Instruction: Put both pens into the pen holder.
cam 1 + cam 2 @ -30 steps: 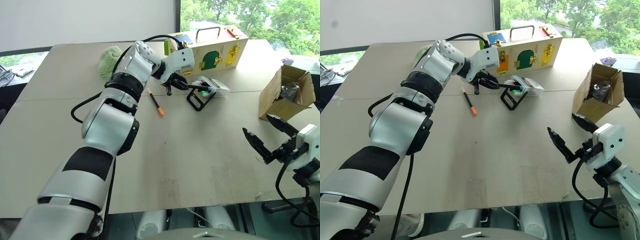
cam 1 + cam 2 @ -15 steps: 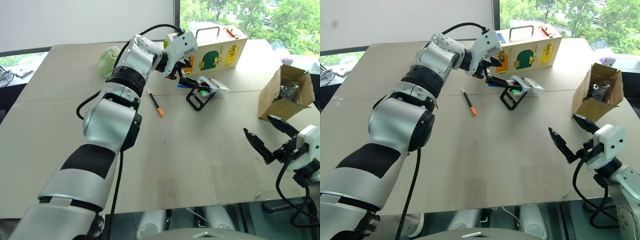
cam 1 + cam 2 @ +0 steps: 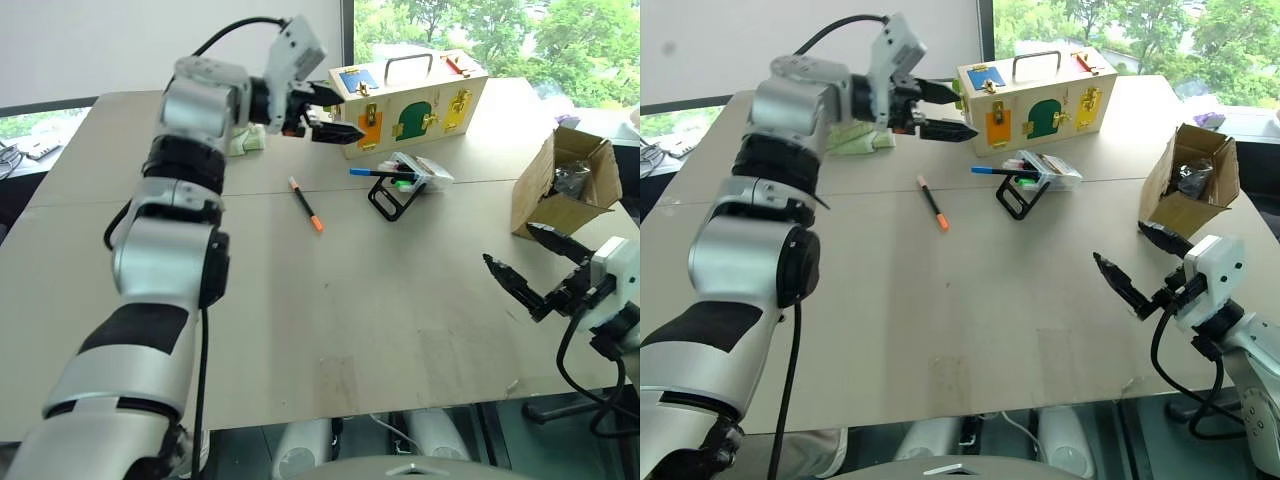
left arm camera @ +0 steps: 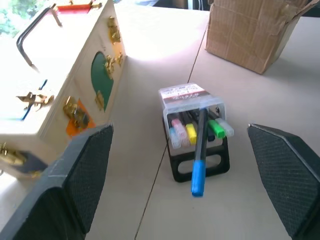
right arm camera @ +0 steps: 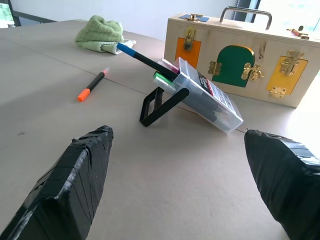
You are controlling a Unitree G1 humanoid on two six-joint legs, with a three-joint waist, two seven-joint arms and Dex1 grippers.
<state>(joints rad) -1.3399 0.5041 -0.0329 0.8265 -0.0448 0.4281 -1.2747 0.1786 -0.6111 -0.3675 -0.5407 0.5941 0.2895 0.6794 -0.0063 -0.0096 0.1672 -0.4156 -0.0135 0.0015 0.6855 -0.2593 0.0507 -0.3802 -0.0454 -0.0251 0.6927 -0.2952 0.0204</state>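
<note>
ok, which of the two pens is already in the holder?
The blue-ended pen, sticking out of the pen holder. The orange-capped pen lies loose on the table.

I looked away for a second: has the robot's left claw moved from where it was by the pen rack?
Yes. The left gripper has let go of the blue-ended pen, now sticking out of the pen holder, and pulled up and away, open, in front of the wooden box.

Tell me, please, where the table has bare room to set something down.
Bare table runs from the orange-capped pen to the right gripper. It is crowded where the pen holder stands before the wooden box.
</note>
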